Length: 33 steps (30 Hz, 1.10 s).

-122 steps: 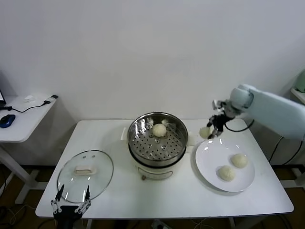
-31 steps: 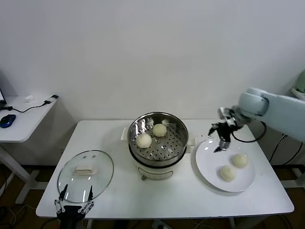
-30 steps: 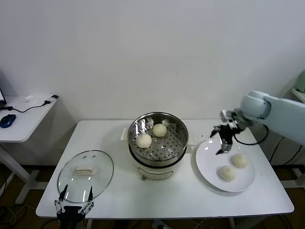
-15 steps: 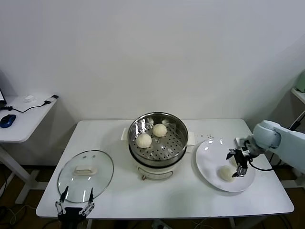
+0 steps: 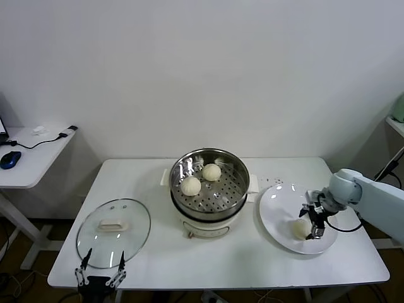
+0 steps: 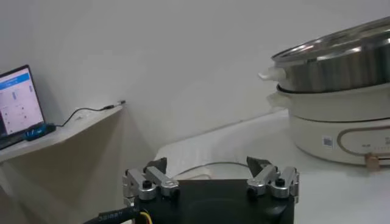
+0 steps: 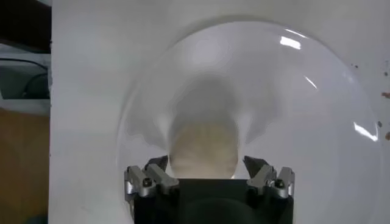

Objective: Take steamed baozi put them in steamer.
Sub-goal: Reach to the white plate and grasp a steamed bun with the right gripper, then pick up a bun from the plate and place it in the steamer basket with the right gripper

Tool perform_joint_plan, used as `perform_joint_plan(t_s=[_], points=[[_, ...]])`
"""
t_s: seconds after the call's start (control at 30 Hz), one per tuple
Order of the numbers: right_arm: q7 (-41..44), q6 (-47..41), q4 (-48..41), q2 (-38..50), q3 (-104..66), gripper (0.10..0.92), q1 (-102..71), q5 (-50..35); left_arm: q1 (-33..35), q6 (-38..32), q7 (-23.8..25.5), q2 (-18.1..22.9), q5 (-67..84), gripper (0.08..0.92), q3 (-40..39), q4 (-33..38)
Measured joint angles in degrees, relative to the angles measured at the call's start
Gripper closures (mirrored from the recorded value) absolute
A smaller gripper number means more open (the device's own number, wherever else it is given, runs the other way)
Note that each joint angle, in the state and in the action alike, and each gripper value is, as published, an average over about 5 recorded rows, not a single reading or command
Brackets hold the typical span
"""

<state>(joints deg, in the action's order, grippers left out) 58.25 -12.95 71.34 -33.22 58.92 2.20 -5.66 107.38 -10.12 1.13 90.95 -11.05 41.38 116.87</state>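
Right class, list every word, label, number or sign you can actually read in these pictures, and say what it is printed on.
None can be read.
Small label on the cooker base: too blurred.
Laptop screen: lines of text, too small.
Steamer, plate, glass lid, buns: no markings visible.

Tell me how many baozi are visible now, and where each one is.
3. Two lie in the steamer: one baozi at its left, another baozi toward the back. A third baozi sits on the white plate, between the right pincer's open fingers. A fourth may be hidden behind it.
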Motion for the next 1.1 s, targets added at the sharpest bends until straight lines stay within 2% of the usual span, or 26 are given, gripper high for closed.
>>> perform_joint_plan(t_s=[0.3,0.4,0.8,1.1], points=[[0.72,-0.06,-0.76,-0.96,-0.38,0.425,-0.55,-0.01,-0.13,0.01,0.0,0.0,-0.23,0.177,-0.1,-0.28],[0.87,-0.12,-0.77,-0.97,-0.43,0.455,-0.58,-0.12,-0.23,0.02,0.0,0.0,-0.49,0.177,-0.3,-0.34],[1.93,1.34,-0.81,-0.7,0.87,0.491,2.52,-1.15,0.06,-0.08,0.0,-0.09,-0.7,0.177,-0.42,-0.24],[7.51,14.2,-2.17,-5.37,8.82,0.488,17.85,0.94,0.3,-0.17,-0.01,-0.16,-0.85,0.177,-0.59,-0.12]])
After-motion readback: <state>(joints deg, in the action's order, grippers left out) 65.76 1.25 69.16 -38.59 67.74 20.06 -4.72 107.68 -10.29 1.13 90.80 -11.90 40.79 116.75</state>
